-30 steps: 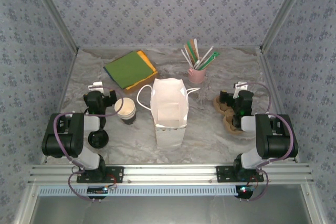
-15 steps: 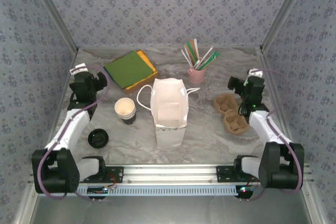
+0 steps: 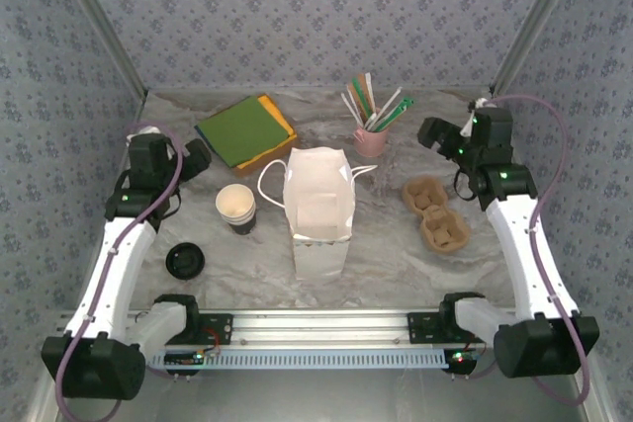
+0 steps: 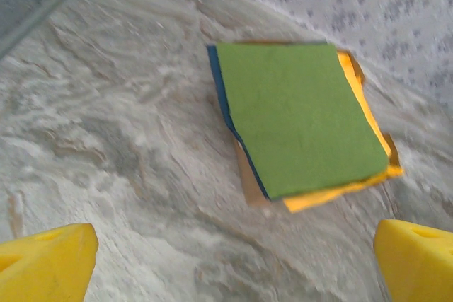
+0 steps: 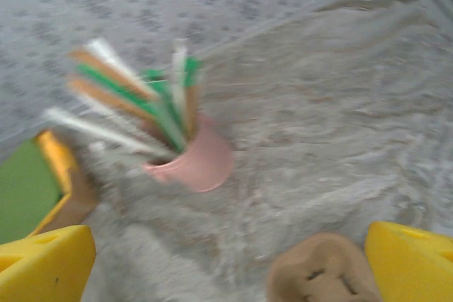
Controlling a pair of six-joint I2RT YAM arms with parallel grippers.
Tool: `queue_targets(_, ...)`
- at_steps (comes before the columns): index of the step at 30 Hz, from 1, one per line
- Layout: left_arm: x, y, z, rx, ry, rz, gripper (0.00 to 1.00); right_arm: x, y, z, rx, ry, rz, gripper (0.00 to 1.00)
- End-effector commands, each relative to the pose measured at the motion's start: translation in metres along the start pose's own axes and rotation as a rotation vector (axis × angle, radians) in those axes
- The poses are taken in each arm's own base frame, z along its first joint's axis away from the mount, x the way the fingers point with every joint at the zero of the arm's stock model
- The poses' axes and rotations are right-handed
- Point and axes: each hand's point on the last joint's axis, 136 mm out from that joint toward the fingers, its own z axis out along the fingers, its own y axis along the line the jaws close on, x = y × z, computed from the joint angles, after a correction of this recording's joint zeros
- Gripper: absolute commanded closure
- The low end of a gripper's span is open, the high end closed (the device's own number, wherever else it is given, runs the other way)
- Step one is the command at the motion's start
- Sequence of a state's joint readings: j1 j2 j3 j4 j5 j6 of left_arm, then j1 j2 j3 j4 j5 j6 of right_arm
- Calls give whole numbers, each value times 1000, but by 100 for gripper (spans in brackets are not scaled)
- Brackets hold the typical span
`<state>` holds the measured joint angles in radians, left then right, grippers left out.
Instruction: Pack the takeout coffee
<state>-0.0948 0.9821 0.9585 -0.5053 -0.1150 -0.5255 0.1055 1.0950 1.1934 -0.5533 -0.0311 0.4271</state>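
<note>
The takeout coffee, its lid off, is in view. Its lidless stack of white, black-based cups [image 3: 235, 207] with a cream inside stands left of the white paper bag [image 3: 318, 210]. A black round lid [image 3: 184, 261] lies flat at the near left. My left gripper [image 3: 198, 157] hovers open, high over the back left, beside the napkin stack; its yellow fingertips [image 4: 46, 263] frame bare table. My right gripper [image 3: 432, 133] is open and raised at the back right, with nothing between its yellow fingertips [image 5: 410, 263].
A green-topped napkin stack [image 3: 245, 130] [image 4: 297, 118] lies at the back left. A pink cup of stirrers [image 3: 371, 140] [image 5: 195, 160] stands at the back centre. A brown cardboard cup carrier [image 3: 435, 212] [image 5: 322, 274] lies to the right of the bag. Patterned walls close three sides.
Both arms have unfolded from their tucked poses near the front and stretched up and toward the back. The left went to the back left, the right to the back right. Nothing on the table moved.
</note>
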Motion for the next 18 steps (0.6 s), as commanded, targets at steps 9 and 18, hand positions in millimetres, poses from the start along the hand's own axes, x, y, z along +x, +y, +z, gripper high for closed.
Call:
queue_targets(9,10,-52,-27,124,62,127,0,67,107,-74,-24,264,-151,24)
queue_targets(18,13,-62,-34,153,64,162,0,129,145,-69,41,374,-280,24)
